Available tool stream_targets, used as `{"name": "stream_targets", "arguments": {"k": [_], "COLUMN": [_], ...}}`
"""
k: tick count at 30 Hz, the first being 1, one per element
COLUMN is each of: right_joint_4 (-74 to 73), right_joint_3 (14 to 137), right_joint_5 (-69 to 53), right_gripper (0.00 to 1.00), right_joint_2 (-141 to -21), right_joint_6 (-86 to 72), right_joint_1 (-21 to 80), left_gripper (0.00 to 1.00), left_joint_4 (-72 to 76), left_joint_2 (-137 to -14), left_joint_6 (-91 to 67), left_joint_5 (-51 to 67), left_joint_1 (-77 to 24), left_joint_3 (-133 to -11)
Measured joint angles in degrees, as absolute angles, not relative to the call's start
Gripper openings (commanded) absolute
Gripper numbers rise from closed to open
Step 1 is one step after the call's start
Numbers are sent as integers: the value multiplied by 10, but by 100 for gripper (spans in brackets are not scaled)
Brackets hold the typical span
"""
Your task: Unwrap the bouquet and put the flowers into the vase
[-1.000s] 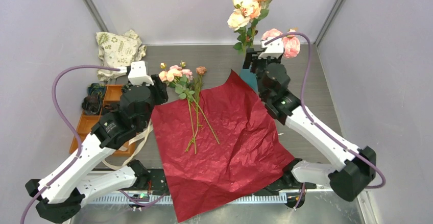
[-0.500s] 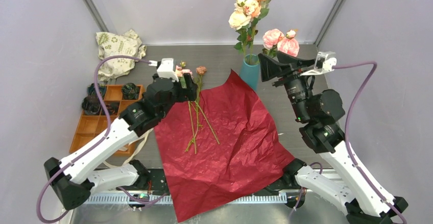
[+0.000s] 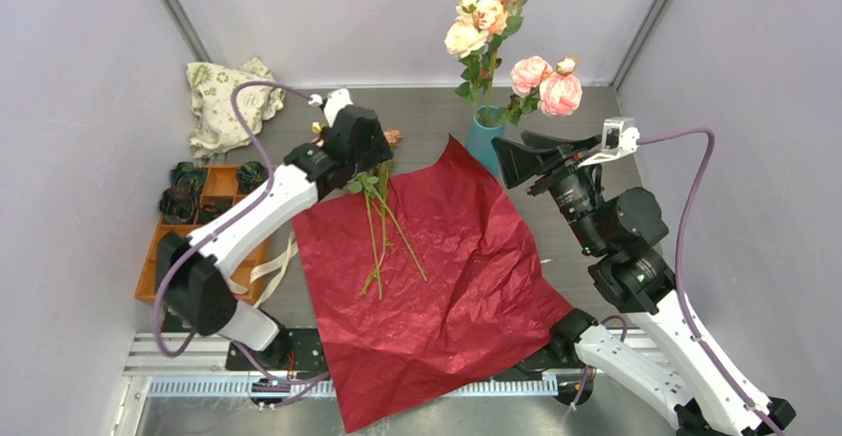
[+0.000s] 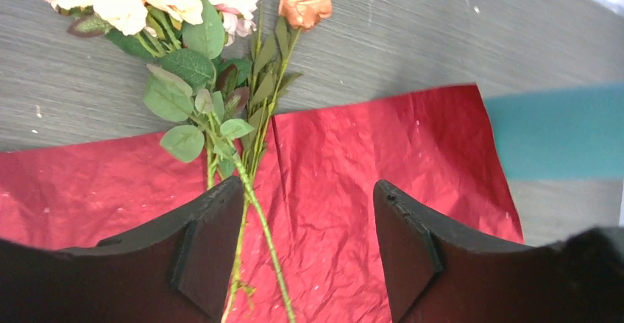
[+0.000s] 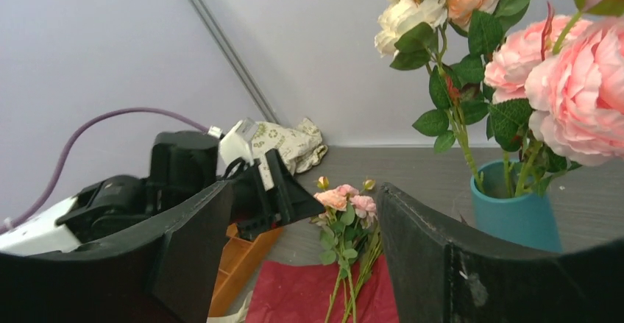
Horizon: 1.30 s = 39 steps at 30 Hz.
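Pale grey walls enclose a grey wood-grain table point(image 3: 417, 108) with two white and black robot arms mounted at its near edge. A large sheet of dark red crinkly wrapping paper point(image 3: 467, 277) lies spread flat across the middle of the table, with one corner hanging over the near edge. Its far corner reaches the foot of a small teal vase point(image 3: 482, 133), which stands near the far edge, right of the middle.

Tall cream and peach roses point(image 3: 477, 19) and two big pink roses point(image 3: 546, 83) stand upright in the vase. A few more loose flowers point(image 3: 375, 227) lie flat at the paper's left side. Their thin green stems rest on the red sheet, and their leaves, pink heads and one orange bud rest on the bare table beyond it.

The left hand point(image 4: 307, 187) hovers low over these loose flowers with its fingers spread open, gripping nothing. One stem runs just beside its left finger. The right hand point(image 5: 303, 190) is raised in the air just right of the vase, pointing left, also open and empty.

A white cloth bag with green print point(image 3: 228, 98) sits crumpled in the far left corner. An orange tray point(image 3: 159, 257) with compartments lies along the left edge, and a cream ribbon point(image 3: 268, 267) trails between it and the paper.
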<state>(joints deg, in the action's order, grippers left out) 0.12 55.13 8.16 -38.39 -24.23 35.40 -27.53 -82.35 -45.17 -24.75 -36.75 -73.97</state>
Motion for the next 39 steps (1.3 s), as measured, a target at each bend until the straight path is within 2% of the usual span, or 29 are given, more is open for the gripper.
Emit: {"name": "stream_targets", "arguments": {"k": [5,11,28,33,39], "right_joint_4": [-15,-40,-62,-65,-66], "right_joint_3": [537,522,510,510,510], "right_joint_5": [76,77,89,91,91], "right_gripper": [77,77,78,78,78], "right_joint_2": [-377,-363,-358,-359,-360], "right_joint_6": [-253,-257,-257,-257,-257], "right_joint_1": [354,354,354,354,354], "left_gripper": [58,51,43,38,13], "left_joint_4": [-328,-367,-380,-379,-376], "left_joint_2": [-929,-1008,-1099,-1123,-1144], "left_joint_6": [-533,-612,-674,-675,-675], "left_joint_5": [-247,-214,-164,-152,-142], "left_joint_1": [-341,-295,-222,-209,-201], "left_joint_3": [-809,-816,-820,-837,-859]}}
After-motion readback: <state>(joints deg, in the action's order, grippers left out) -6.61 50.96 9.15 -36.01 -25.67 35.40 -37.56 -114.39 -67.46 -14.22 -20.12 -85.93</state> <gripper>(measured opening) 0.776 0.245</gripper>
